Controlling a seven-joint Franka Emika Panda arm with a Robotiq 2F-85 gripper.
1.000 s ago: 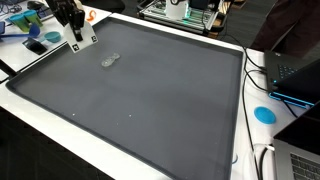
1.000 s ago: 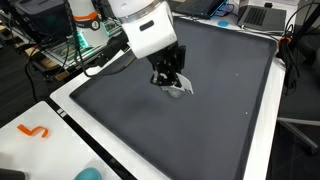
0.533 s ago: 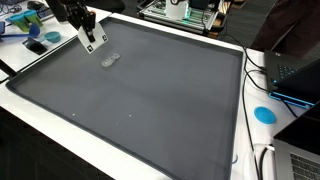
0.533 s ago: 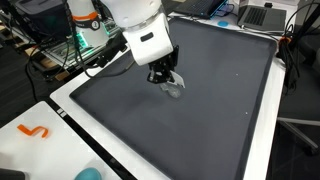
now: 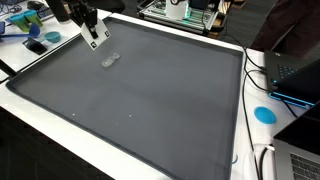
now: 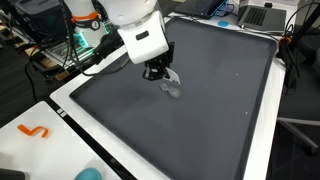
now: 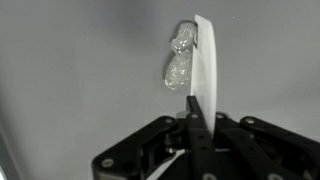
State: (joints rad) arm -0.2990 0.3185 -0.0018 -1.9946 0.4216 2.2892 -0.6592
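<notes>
Counts: one orange squiggle, one blue disc, one dark mat, one clear lump, one gripper, one arm.

Nearest, lower left of an exterior view: orange squiggle [image 6: 33, 131] lying on the white table [image 6: 60, 150].

Another exterior view, right edge: blue disc [image 5: 264, 114] on the white margin, close to the laptops and cables.

Mid-ground: dark grey mat [image 6: 200, 120] covers most of the tabletop in both exterior views.

Farther back on the mat: the clear lump [image 6: 172, 86], small, glassy and irregular in shape. It sits upper centre in that view, upper left in the other exterior view [image 5: 109, 61], and top centre in the wrist view [image 7: 181, 62].

Gripper [image 6: 166, 78]: comes down just beside the lump. In the wrist view its fingers meet along the centre line on one thin white strip [image 7: 202, 40], so the jaws are closed, with a thin white card pinched between them. The lump lies against the strip's left side; whether they actually touch cannot be told. The lump rests on the mat, not lifted.

Farthest, upper right corner: two laptops [image 6: 262, 14].
</notes>
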